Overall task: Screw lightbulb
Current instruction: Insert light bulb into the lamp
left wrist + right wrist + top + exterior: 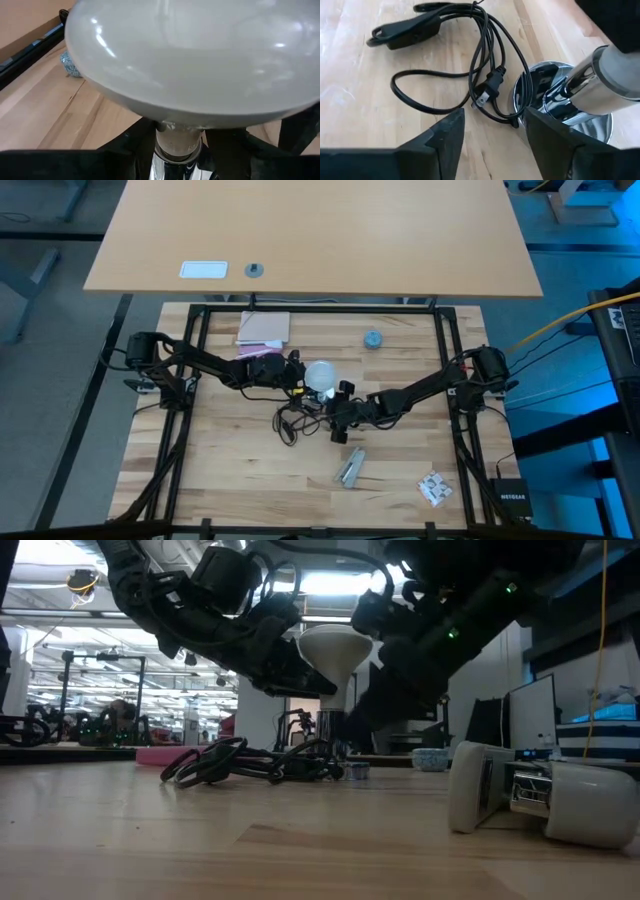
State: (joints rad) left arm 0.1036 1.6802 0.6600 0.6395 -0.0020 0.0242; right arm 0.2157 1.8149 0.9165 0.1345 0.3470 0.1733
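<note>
**Lightbulb seated above socket between both end effectors**

High view: the lightbulb (pixel 321 375) is seen near the middle of the tabletop (pixel 230 480), touching the left end effector (pixel 296 377) and just beside the right end effector (pixel 343 392). The black cord (pixel 292 420) is coiled just beside them. The word NETGEAR can be read on a black box (pixel 511 502) beyond the right edge.

Low view: the lightbulb (pixel 334 652) is shown raised above the tabletop, flanked by both arms; the fingers are lost in shadow.

Left wrist view: the globe (pixel 190 55) fills the picture and is cut off; its neck meets the silvery socket (pixel 175 167). Whether the left end effector is clenched cannot be told.

Right wrist view: the right end effector (pixel 492 132) is seen released, grasping nothing, with the plug (pixel 487 90) and socket base (pixel 555 100) ahead of it.
</note>
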